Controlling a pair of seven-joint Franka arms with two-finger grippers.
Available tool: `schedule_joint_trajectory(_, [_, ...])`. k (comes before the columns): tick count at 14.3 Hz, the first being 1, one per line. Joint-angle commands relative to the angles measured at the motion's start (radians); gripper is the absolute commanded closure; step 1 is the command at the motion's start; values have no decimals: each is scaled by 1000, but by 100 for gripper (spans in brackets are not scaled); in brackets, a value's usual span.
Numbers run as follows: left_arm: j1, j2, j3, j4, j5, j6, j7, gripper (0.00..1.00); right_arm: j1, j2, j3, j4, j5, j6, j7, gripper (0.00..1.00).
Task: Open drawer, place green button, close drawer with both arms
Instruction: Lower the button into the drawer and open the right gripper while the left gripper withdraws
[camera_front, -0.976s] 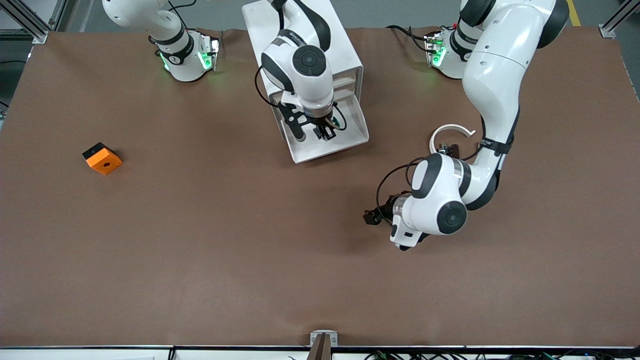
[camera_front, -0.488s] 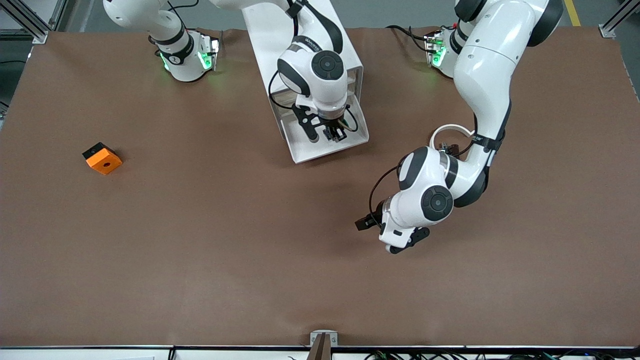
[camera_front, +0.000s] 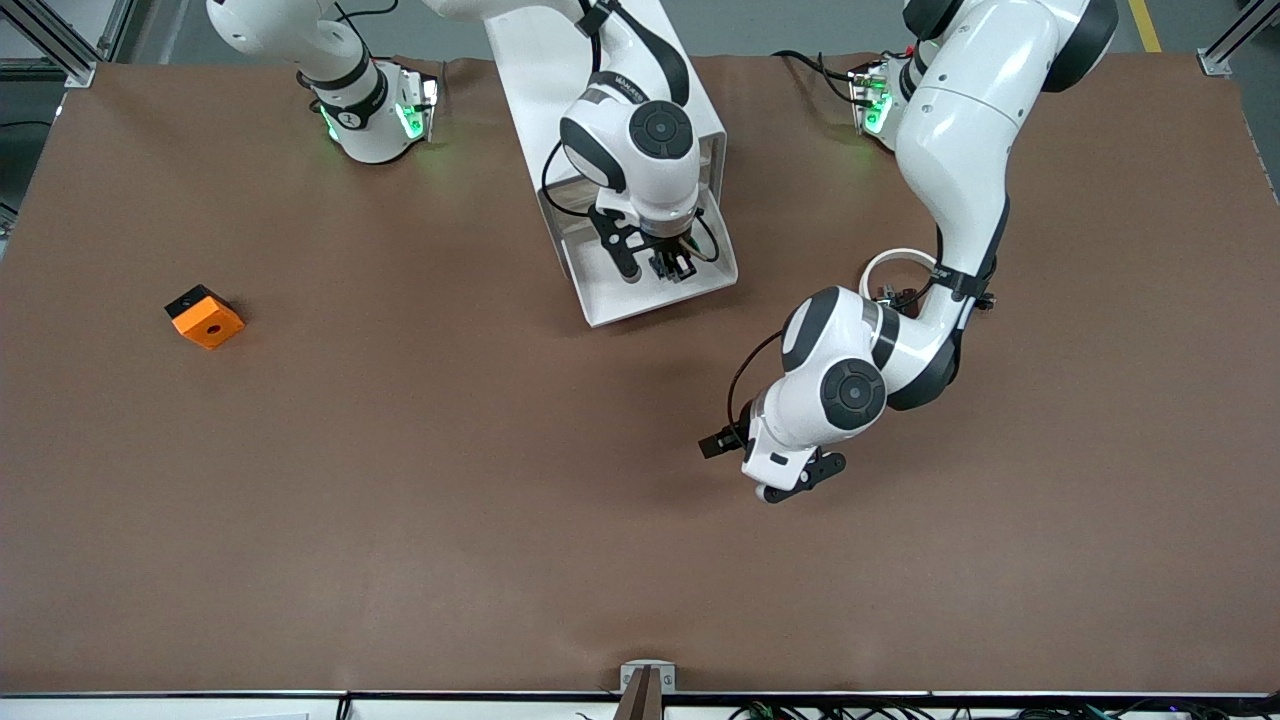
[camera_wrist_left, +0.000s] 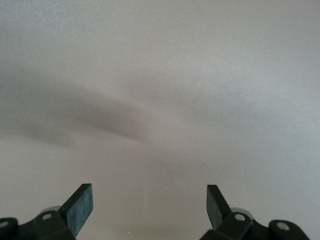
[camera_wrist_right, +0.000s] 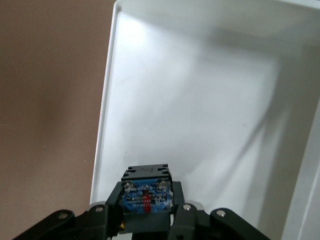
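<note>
— Black jaws of the right gripper (camera_wrist_right: 145, 222) are clamped on the button (camera_wrist_right: 146, 196); its bluish base faces the wrist camera, pinched between the two fingers.

— And where is that, over the drawer?

— Yes. The right gripper (camera_front: 672, 266) hangs over the drawer (camera_front: 612, 300), which is pulled out of the cabinet (camera_front: 548, 60) toward the front camera. In the right wrist view the white floor of the tray fills the frame under the button, and nothing lies in the part that shows.

— So the opening is done?

— It looks done. The placing is in hand: the button is above the tray, not yet let go. I cannot tell how high it hangs over the floor.

— The left gripper?

— The left gripper (camera_front: 790, 480) is spread wide and holds nothing; its wrist view shows two fingertips (camera_wrist_left: 80, 206) over bare table (camera_front: 400, 500). It hangs over open table, nearer the front camera than the drawer, toward the left arm's end.

— What is left, then?

— By my reckoning: release the button into the tray, lift the right arm clear, then push the drawer shut. The left arm seems placed for that push, though that is a guess.

— Anything else about?

— An orange cube (camera_front: 204, 317) toward the right arm's end, and a white arc (camera_front: 890, 262) beside the left arm.
</note>
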Motion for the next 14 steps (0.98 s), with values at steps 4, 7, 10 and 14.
schedule_joint_trajectory(4, [-30, -66, 4, -105, 39, 67, 0, 0, 27, 58, -10, 57, -16, 13, 38, 100])
schedule_joint_trajectory(7, [-47, -96, 4, -136, 41, 67, -7, 0, 28, 73, -10, 83, -17, 9, 57, 100])
schedule_joint_trajectory(10, [-68, -115, 6, -171, 43, 69, -50, 0, 28, 72, -10, 90, -16, 6, 55, 68])
schedule_joint_trajectory(14, [-132, -138, 7, -220, 76, 82, -118, 0, 39, 69, -10, 119, -75, -16, 41, 0])
